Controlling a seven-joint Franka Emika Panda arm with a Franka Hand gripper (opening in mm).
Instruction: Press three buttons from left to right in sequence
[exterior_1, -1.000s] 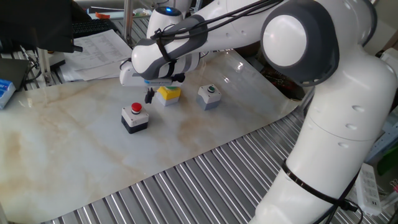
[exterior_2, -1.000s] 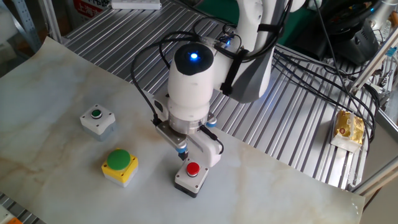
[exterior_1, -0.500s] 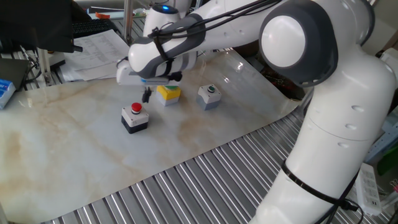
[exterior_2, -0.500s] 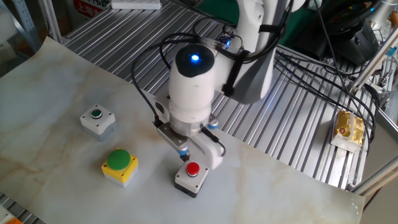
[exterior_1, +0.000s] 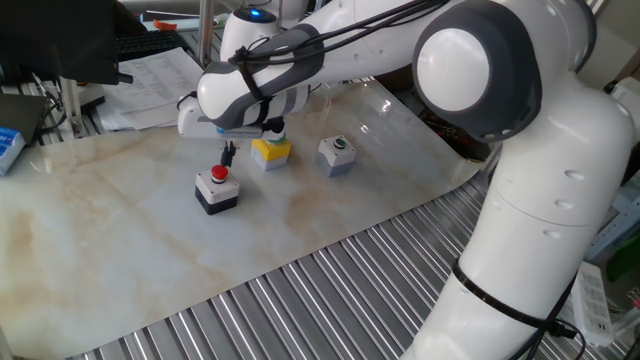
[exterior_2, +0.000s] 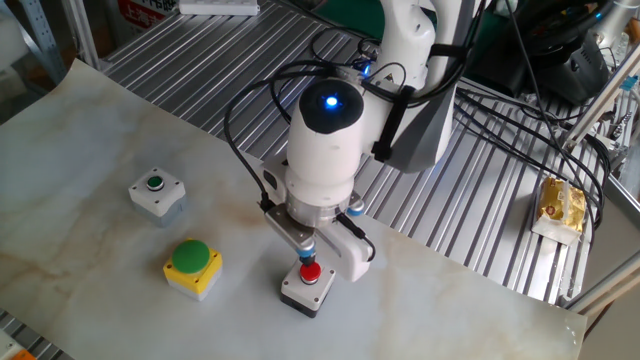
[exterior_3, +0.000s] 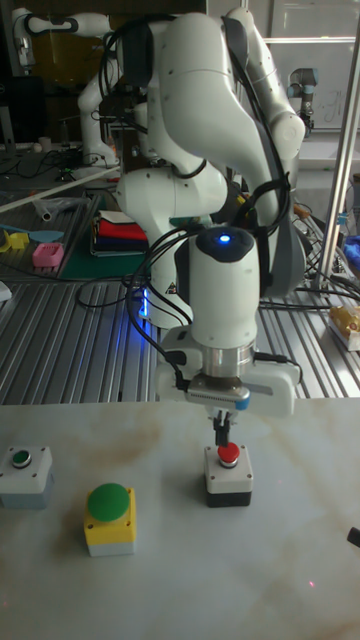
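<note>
Gripper (exterior_3: 221, 432) hangs just above the red button (exterior_3: 229, 455), at its back edge; contact unclear, fingers shut. Red button sits on the counter (exterior_1: 120, 250), first in the row. Green button (exterior_1: 271, 149) is just beside it, grey box button (exterior_1: 337, 153) beyond the green one, both untouched. Judging by this, task is at step one: red press in hand, green and grey left.
</note>
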